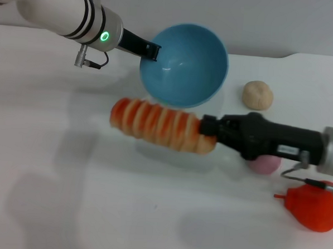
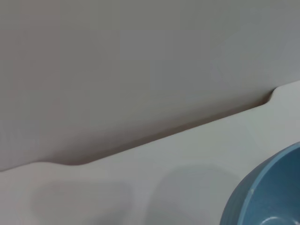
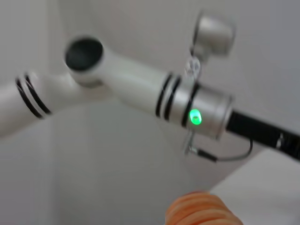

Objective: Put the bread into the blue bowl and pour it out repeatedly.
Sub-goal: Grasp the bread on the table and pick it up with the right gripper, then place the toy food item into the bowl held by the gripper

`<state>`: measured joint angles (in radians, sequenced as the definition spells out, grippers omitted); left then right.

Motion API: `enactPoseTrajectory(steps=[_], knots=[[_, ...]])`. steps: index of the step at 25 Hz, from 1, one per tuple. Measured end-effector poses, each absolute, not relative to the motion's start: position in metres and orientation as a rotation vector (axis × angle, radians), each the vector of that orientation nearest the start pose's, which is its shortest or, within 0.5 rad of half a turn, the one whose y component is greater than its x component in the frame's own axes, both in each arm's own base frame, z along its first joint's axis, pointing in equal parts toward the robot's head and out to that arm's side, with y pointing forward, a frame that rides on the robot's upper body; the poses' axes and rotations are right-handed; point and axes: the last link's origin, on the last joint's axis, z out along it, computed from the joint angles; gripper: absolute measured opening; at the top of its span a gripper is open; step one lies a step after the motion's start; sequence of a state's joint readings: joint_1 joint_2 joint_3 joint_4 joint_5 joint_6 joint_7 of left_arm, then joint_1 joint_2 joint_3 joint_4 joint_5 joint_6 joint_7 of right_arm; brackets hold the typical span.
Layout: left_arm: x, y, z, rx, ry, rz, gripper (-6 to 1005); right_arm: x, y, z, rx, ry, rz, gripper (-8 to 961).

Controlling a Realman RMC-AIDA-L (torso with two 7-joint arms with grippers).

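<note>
In the head view, the left gripper [image 1: 153, 50] is reaching in from ten o'clock and clenching the rim of the blue bowl [image 1: 184, 64], which is tilting with its hollow facing the camera, toward the upper middle of the white table [image 1: 69, 169]. The right gripper [image 1: 206, 129] is coming in from three o'clock and grasping one end of the bread [image 1: 158, 124], which is held roughly level in the air just at six o'clock of the bowl, its striped side up and its free end pointing toward nine o'clock. A small round beige bun [image 1: 258, 95] is sitting at three o'clock of the bowl. A pink object [image 1: 265, 164] is peeking out under the right arm, and an orange-red object [image 1: 312, 208] is resting near the table's four o'clock corner.

In the left wrist view, part of the bowl's blue wall [image 2: 267, 192] is showing in the lower right corner.

In the right wrist view, the bread's orange end [image 3: 201, 209] is peeking in at the bottom edge, with the left arm [image 3: 140, 89] stretching across beyond it, a green light glowing on its wrist.
</note>
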<state>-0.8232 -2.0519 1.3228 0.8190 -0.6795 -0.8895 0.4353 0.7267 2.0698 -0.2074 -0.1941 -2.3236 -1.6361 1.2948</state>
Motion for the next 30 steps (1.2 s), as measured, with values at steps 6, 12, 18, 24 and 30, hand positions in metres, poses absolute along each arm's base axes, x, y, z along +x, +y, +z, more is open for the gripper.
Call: enactPoseTrajectory(steps=[6,12,18,24,30], knots=[[-0.184,0.448,-0.028,-2.247,-1.112,0.040,-1,0.234,0.312,-0.026,-2.723,0.830,1.201,98],[-0.185,0.447,-0.031,-2.248,-1.115,0.102,0,0.247,0.311,-0.002,-2.629,0.807,1.224,88],[-0.183,0.434,-0.049,-2.329,-1.158,0.224,-1,0.251,0.315,0.005,-2.580,0.781,1.219,85],[-0.171,0.417,-0.073,-2.435,-1.200,0.245,-1,0.257,0.327,0.001,-2.535,0.798,1.112,83],[-0.162,0.413,-0.077,-2.472,-1.232,0.213,-1,0.265,0.332,-0.018,-2.571,0.812,0.952,83]])
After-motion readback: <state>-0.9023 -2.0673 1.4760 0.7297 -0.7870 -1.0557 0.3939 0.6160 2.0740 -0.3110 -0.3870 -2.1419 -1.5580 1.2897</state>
